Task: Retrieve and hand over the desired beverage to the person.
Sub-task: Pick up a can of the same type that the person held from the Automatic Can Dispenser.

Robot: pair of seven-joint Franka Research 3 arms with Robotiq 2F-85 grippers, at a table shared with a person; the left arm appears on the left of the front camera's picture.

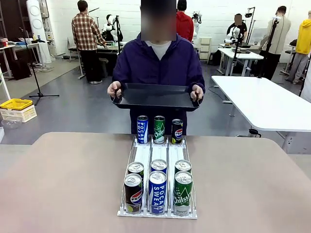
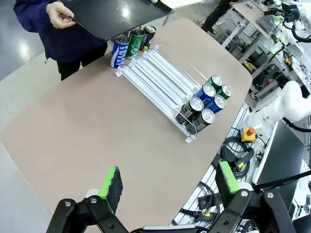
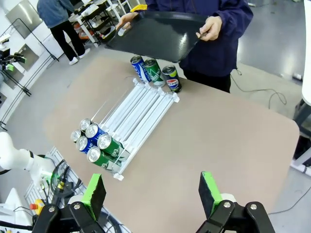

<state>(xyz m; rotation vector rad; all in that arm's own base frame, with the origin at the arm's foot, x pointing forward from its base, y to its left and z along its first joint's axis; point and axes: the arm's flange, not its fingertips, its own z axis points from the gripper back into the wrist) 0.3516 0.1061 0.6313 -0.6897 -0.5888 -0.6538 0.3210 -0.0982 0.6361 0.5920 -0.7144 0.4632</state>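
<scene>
**Beverage cans [image 1: 158, 187] sit in the rack, both grippers open and well clear**

Six of them stand in two rows at the robot's end of the white three-lane rack [image 1: 144, 156] on the table [image 1: 63, 179]. A Pepsi, a Pocari Sweat and a Chilsung are in front, with three more just behind. Three further cans [image 1: 159, 129], one of each kind, stand at the rack's far end. Beyond those the person [image 1: 160, 60] holds a black tray [image 1: 154, 95] in both hands, above the table's far edge.

The left gripper [image 2: 169, 182] hangs high over the table's near side. Its green pads are spread wide with nothing between them, and the near cans lie well ahead of it. The right gripper [image 3: 151, 193] is likewise spread and empty, well apart from the cans, which lie ahead and off to one side of its fingers.
</scene>
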